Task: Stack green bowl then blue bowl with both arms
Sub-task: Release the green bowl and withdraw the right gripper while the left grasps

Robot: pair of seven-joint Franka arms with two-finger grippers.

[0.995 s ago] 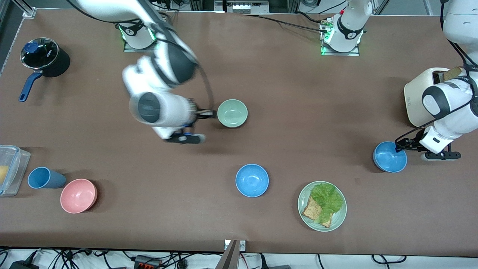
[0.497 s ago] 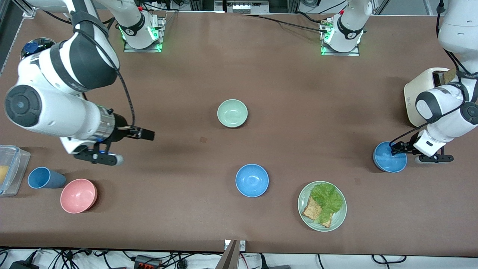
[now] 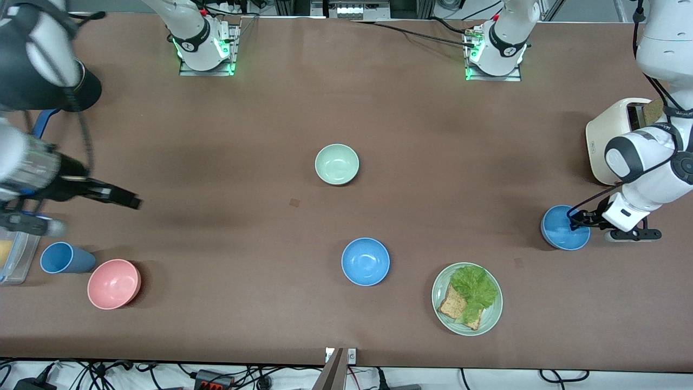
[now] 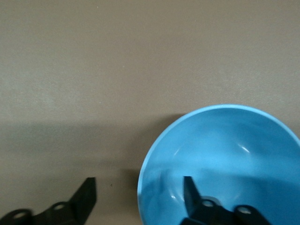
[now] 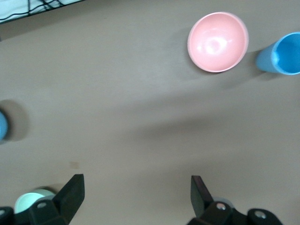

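The green bowl [image 3: 337, 164] sits upright mid-table, alone; its edge shows in the right wrist view [image 5: 31, 201]. One blue bowl [image 3: 365, 261] sits nearer the front camera than the green bowl. A second blue bowl [image 3: 564, 227] sits at the left arm's end. My left gripper [image 3: 575, 219] is open and straddles that bowl's rim [image 4: 225, 154], one finger inside and one outside [image 4: 138, 192]. My right gripper [image 3: 132, 203] is open and empty over bare table at the right arm's end [image 5: 136, 187].
A pink bowl [image 3: 113, 283] and a blue cup [image 3: 62, 258] stand beside a clear container [image 3: 13, 246] at the right arm's end. A green plate [image 3: 490, 317] with lettuce and bread lies near the front edge. A cream toaster [image 3: 612, 135] stands by the left arm.
My right arm has swung away from the green bowl to its own end of the table, gripper empty. The green bowl stays put. My left gripper has barely shifted at the blue bowl's rim.
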